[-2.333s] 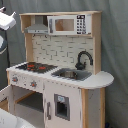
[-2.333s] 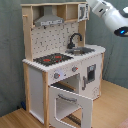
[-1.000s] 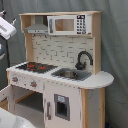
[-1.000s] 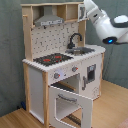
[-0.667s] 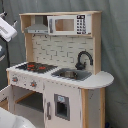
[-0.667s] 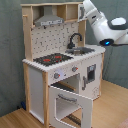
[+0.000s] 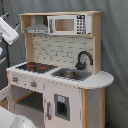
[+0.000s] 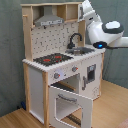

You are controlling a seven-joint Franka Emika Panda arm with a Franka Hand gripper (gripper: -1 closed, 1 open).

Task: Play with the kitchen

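Opposite front corners, kitchen (image 7: 60, 75) shared

White arm reaching in at the top of the kitchen (image 8: 60, 65)

In the second exterior view the arm (image 8: 102, 31) comes from the second exterior view's right, its bulky joint level with the kitchen's faucet and its upper link rising to the top shelf's corner. In the first exterior view only a white segment (image 7: 7, 31) and the claw's fingers show beside the hood.
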